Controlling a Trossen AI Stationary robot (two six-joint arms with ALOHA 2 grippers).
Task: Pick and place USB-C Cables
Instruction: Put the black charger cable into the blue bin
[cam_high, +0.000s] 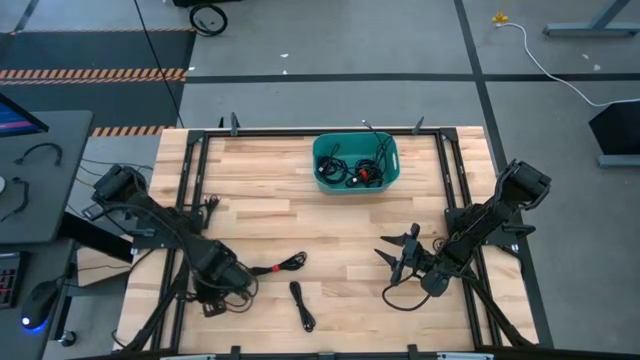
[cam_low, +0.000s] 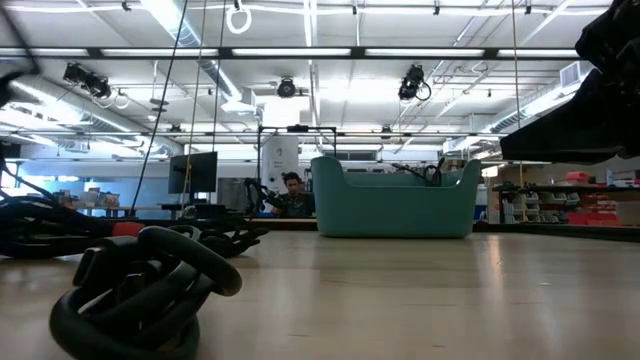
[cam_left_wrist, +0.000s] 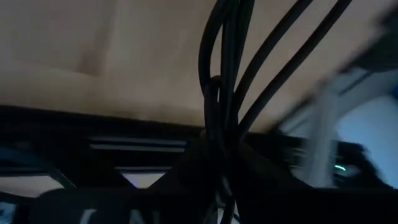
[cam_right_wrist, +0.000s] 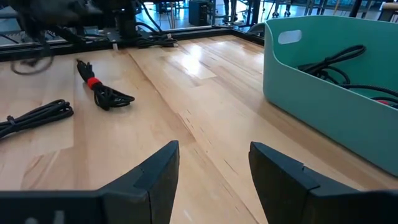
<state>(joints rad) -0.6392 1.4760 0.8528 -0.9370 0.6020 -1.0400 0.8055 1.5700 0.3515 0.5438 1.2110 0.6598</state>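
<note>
Nearest the table's front edge, well apart from the teal bin, a thin black USB-C cable lies folded into a short straight bundle on the wooden table. A little closer to the bin lies a second black cable, bound with a small red tie and loosely bunched at one end. The left gripper sits low beside this tied cable; its fingers are closed on another black cable. On the other side, the right gripper hovers with its fingers partly open and empty, facing the bin. Inside the bin, several black cables lie tangled together, one showing red.
</note>
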